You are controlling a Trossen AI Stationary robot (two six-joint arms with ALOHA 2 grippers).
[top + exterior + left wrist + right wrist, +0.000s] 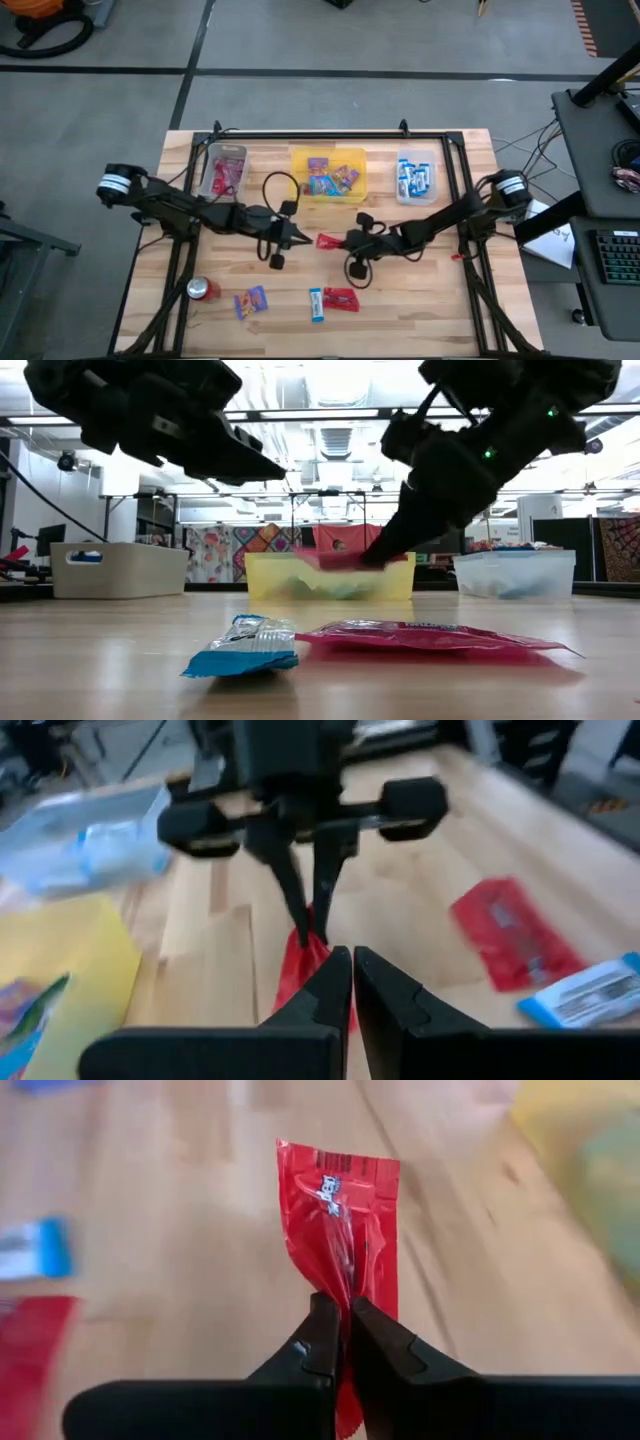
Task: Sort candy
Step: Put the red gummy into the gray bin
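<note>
My right gripper (343, 1315) is shut on a flat red candy packet (340, 1210) above the table's middle (328, 240), in front of the yellow bin (328, 175). My left gripper (353, 965) is shut and empty. It hovers level just to the left of that packet (300, 970), tips pointing at it; I see no touch. Lying flat near the table's front edge are a purple multicolour packet (250, 300), a blue-and-white bar (316, 305) and another red packet (342, 298). My right gripper pinches the red packet between its two fingers, partway along its length where the wrapper is creased (347, 1285). The fingers come from the table's right, slanting down. The packet is lifted clear of the table (335, 560), its longer end sticking out past the fingertips toward the left arm.
Three bins stand along the far edge: a clear one with red packets (225, 170), the yellow one with multicolour packets, a clear one with blue-and-white bars (415, 180). A red soda can (203, 290) stands at the front left. A black frame rail (310, 133) borders the table.
</note>
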